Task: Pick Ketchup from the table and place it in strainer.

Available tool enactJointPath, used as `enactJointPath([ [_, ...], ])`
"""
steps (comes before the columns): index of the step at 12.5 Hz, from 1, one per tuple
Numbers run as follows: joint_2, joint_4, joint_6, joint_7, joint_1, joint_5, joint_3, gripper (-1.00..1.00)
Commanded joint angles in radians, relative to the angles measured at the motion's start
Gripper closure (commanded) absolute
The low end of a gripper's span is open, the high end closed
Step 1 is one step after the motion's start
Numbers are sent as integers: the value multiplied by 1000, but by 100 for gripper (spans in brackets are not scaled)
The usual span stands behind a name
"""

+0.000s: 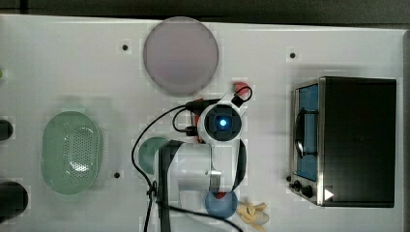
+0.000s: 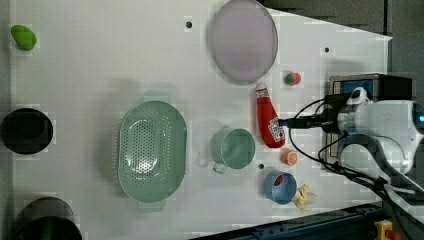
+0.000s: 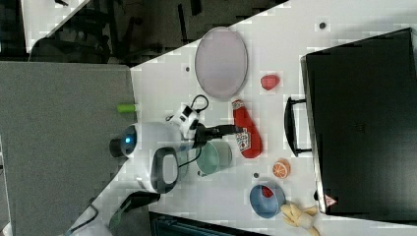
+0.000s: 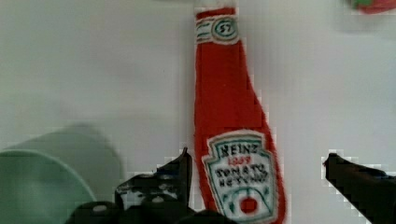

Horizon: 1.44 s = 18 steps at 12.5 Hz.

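Fingers (image 4: 184, 161) spread wide straddle the Ketchup (image 4: 232, 140) label in the wrist view, gripping nothing. Left view shows bare tabletop (image 2: 100, 65) around the strainer (image 2: 151, 150).

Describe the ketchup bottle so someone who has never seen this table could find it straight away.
Start at the big greyish-pink round plate at the white table's far edge in the left view. Just below its lower rim lies the ketchup bottle, flat, white cap towards the plate, beside the teal cup. It is the only long, slim red thing with a label; the strawberry nearby is small and round.
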Motion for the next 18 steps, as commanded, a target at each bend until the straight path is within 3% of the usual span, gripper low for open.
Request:
enactJointPath([
  [1, 77, -31, 101, -50, 1, -5, 4, -100],
  [4, 145, -40, 176, -50, 1, -5, 1, -100],
  [5, 161, -42, 188, -50, 1, -5, 0, -92],
  [8, 164, -33, 201, -50, 1, -5, 1, -26],
  [13, 24, -37, 126, -46, 0, -4, -5, -26],
  [18, -251, -12, -207, -17, 3, -2, 9, -26],
])
